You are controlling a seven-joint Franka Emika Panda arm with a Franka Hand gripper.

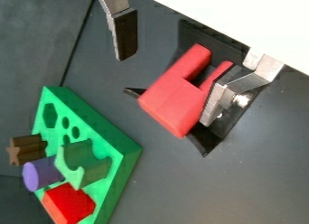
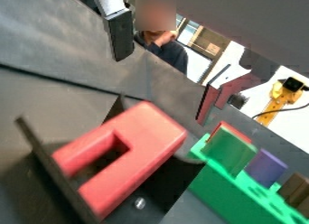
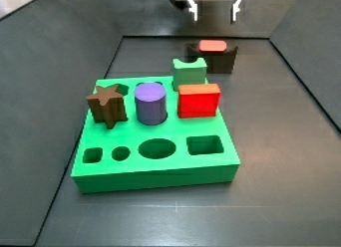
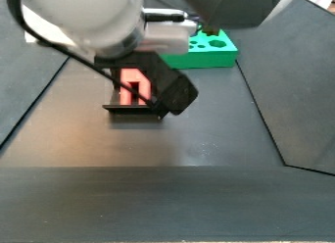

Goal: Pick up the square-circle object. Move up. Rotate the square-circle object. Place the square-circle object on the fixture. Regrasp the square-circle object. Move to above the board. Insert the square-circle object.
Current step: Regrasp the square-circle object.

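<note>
1. The small bright-red plastic square-circle object (image 1: 179, 94) is sitting on the dark brown-black fixture (image 1: 211, 137). In a side view it shows as a red cap on the dark block (image 3: 213, 48) at the upper middle of the frame, just behind the board.
2. The gripper (image 1: 182, 47) hangs above it, jaws spread wide and holding nothing. One silver finger (image 1: 122, 27) is well clear of the piece, and the other finger (image 1: 229, 94) is also clear of it, up above.
3. So the placing step looks done and the regrasp is the one in hand.
4. Next move, probably: come down so the red piece sits between the pads, then close squarely on its flat sides.
5. The large bright-green flat board (image 3: 154, 151) fills the middle of that side view, with a plain red cube (image 3: 198, 100), a purple cylinder (image 3: 151, 102) and a brown star piece (image 3: 107, 102) standing in it. Open holes run along its near edge, so that's where the insert would go.
</note>
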